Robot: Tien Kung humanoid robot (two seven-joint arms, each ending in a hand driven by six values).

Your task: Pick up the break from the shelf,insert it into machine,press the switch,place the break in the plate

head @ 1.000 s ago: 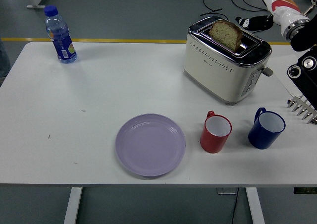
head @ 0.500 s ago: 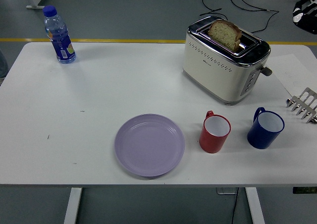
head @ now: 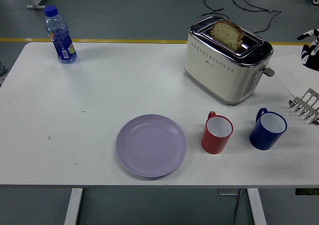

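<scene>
One slice of bread (head: 227,34) stands in the toaster (head: 227,65) slot at about one o'clock on the bench (head: 99,95); the right hand (head: 311,48) shows only partly at the three o'clock edge, well apart from it, touching nothing, finger state unclear. Open bench surrounds the purple plate (head: 151,145) at six o'clock, beside the red mug (head: 217,133).

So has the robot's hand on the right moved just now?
Yes. The right hand has pulled away rightward from the toaster to the picture's edge.
</scene>
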